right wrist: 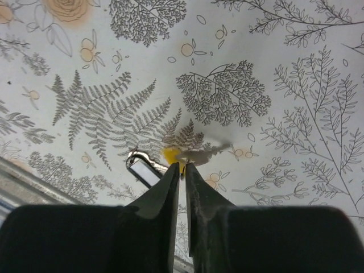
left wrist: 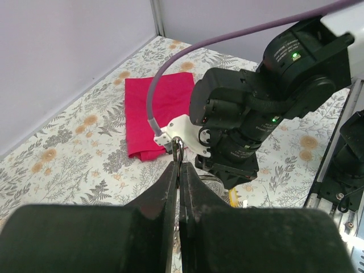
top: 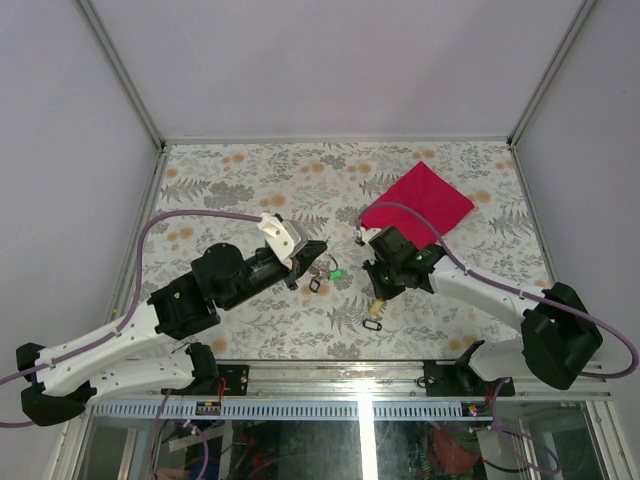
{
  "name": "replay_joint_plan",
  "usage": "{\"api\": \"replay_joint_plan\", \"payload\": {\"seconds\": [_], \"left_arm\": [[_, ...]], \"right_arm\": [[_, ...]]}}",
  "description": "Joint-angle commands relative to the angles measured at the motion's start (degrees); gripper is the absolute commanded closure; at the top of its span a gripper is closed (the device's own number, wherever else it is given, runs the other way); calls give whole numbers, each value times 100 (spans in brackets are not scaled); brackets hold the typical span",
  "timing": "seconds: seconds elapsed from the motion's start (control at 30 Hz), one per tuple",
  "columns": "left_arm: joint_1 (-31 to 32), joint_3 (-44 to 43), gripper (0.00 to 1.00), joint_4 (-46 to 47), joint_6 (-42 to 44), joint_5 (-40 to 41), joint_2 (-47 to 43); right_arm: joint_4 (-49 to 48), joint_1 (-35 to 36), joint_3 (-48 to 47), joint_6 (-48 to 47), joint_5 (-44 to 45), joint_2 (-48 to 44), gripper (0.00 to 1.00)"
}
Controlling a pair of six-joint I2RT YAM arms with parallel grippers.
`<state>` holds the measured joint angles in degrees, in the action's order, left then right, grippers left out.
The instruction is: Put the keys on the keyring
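Observation:
My left gripper (top: 320,254) (left wrist: 181,166) is shut on the keyring (left wrist: 179,148), a thin silver wire loop that sticks up edge-on from between the tips. In the top view the keyring (top: 327,267) hangs at mid-table with a green tag (top: 338,274) and a black key tag (top: 315,285) under it. My right gripper (top: 379,297) (right wrist: 182,167) points down at the table, its jaws a narrow slit apart on a yellow key (right wrist: 171,154) whose silver blade (right wrist: 202,152) is blurred. A black-framed tag (right wrist: 143,170) lies just left of it. That tag lies nearer the front edge.
A red cloth (top: 418,200) (left wrist: 153,111) lies at the back right of the floral table (top: 250,180). Grey walls close in the table on three sides. The two arms' heads stand close together at mid-table, about a hand's width apart.

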<state>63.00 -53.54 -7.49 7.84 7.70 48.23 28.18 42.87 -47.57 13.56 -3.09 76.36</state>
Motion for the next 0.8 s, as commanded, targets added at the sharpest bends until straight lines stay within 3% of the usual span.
{"api": "replay_joint_plan", "payload": {"seconds": [0.0,0.13,0.47,0.77], "left_arm": [[34,22,100,118,-74,212,-71],[31,49,100,80,-97,249,-44],[33,140,100,207,316,567,287],[34,-63,100,325,798,662,849]], "right_arm": [[-351,33,-105,188,183,245,78],[-498,26,-159,324,412,2,65],[-1050,25,-363,1419,991,-2404,58],[-1621,28,-782,3062,618,-2850,55]]}}
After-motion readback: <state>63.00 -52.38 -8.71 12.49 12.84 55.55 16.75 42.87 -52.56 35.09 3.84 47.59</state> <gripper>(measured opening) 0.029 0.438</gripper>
